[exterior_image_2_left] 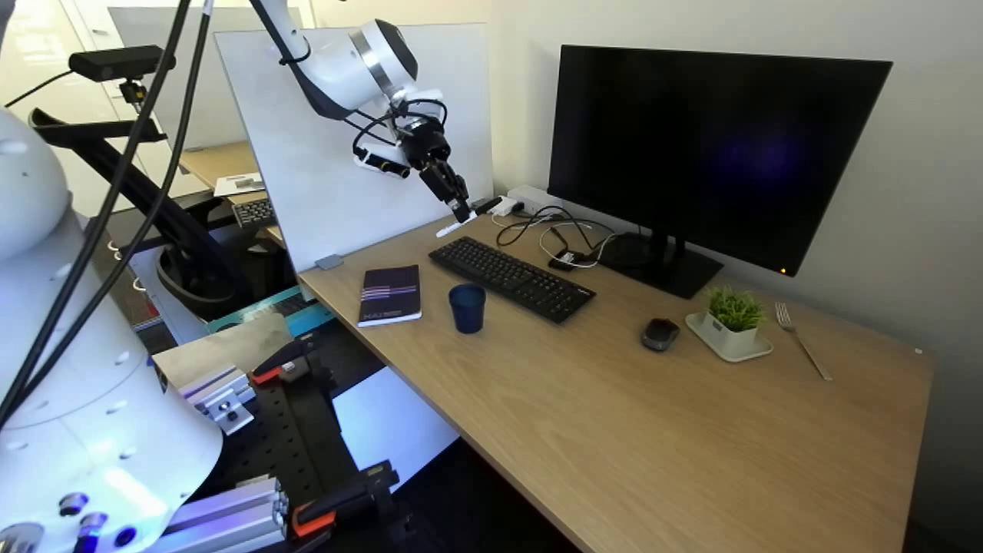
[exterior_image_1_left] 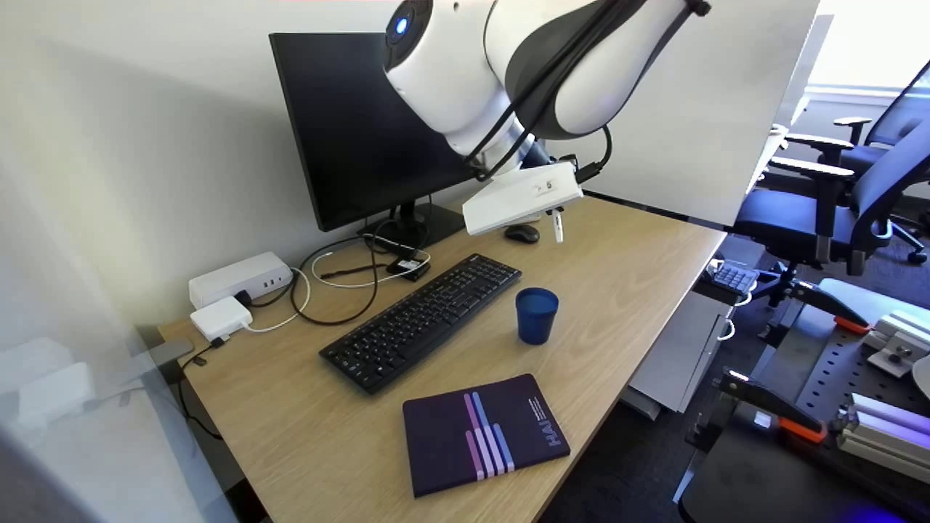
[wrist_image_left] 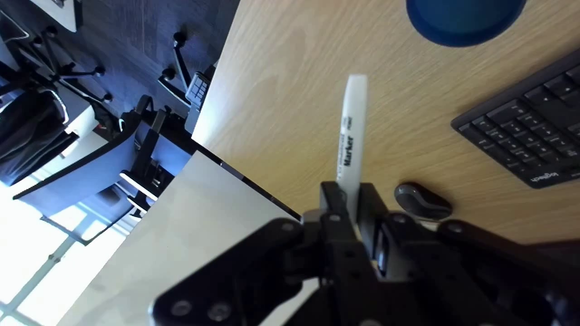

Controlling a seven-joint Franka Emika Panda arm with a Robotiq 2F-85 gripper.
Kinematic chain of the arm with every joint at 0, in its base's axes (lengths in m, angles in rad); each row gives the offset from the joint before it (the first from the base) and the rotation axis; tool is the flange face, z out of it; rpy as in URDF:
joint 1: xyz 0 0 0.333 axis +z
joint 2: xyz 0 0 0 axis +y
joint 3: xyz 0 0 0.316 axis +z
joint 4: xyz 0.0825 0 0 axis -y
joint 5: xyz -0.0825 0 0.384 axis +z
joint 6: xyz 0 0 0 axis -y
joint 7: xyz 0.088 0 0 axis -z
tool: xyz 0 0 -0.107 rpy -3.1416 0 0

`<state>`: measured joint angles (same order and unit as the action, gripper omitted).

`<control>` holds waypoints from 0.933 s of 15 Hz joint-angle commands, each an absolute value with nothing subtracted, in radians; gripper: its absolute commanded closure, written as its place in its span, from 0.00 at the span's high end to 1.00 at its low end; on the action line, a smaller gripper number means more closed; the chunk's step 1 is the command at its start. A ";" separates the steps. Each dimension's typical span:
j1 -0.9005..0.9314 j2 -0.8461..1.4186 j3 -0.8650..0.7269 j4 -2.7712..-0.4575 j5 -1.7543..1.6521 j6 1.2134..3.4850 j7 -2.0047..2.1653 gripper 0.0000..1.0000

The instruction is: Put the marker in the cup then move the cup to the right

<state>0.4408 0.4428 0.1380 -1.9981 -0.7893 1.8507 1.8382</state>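
The jaws are closed on a marker [wrist_image_left: 353,140], pinching it firmly, crosswise to the fingers [wrist_image_left: 351,194]. In the wrist view its white body reaches towards the top, with the printed word "Marker" readable along it. A dark blue cup [wrist_image_left: 464,20], partly cut off by the top edge, lies up and right of the marker's tip and apart from it. A black keyboard [wrist_image_left: 530,122] is at the right; a mouse [wrist_image_left: 421,200] shows to the right of the gripper.

In an exterior view, the cup [exterior_image_1_left: 536,316] stands upright on a wooden desk [exterior_image_1_left: 632,261], just beside the keyboard. Nothing shows above its rim. The marker [exterior_image_1_left: 558,226] hangs below a white housing [exterior_image_1_left: 522,197], which hides the jaws.

In an exterior view, the gripper [exterior_image_2_left: 461,209] is in the air, holding the marker [exterior_image_2_left: 457,224] at a slant. The cup [exterior_image_2_left: 467,309] stands near a dark notebook [exterior_image_2_left: 390,293].

Judging the progress: the marker is picked up but not in the cup. Bringing it over the cup, lowering it in and letting go seem left, then moving the cup right.
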 commanded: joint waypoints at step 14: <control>0.446 0.659 0.124 -1.889 -0.904 1.883 1.988 0.03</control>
<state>0.4359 0.6392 0.1148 -1.9153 -0.8866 1.8954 1.9605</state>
